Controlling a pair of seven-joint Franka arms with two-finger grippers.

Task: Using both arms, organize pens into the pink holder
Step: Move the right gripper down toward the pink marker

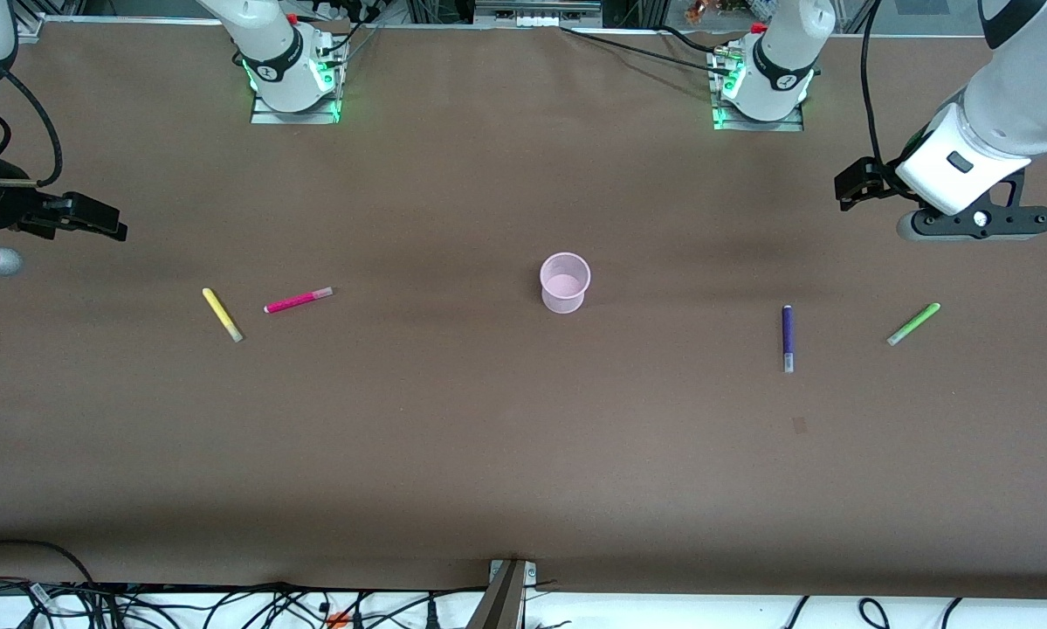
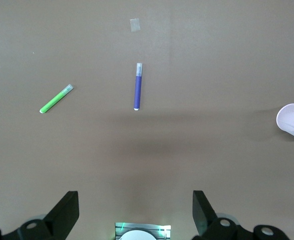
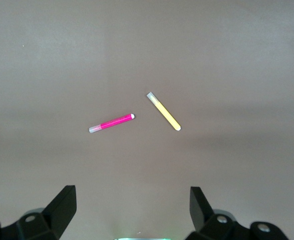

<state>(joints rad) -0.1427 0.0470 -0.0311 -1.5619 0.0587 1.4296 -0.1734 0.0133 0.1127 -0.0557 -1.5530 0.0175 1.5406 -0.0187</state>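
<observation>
The pink holder (image 1: 565, 282) stands upright mid-table; its edge shows in the left wrist view (image 2: 293, 122). The yellow pen (image 1: 222, 314) and magenta pen (image 1: 299, 300) lie toward the right arm's end, and show in the right wrist view as yellow (image 3: 164, 111) and magenta (image 3: 111, 123). The purple pen (image 1: 787, 337) and green pen (image 1: 913, 323) lie toward the left arm's end, and show in the left wrist view as purple (image 2: 137, 86) and green (image 2: 56, 99). My left gripper (image 1: 855, 188) (image 2: 135, 212) and right gripper (image 1: 95, 218) (image 3: 132, 210) hang open and empty over the table's ends.
A small pale patch (image 1: 799, 425) (image 2: 134, 24) lies on the brown table, nearer the front camera than the purple pen. The arm bases (image 1: 294, 79) (image 1: 759, 87) stand along the table edge farthest from the front camera. Cables and a bracket (image 1: 510, 585) line the edge nearest it.
</observation>
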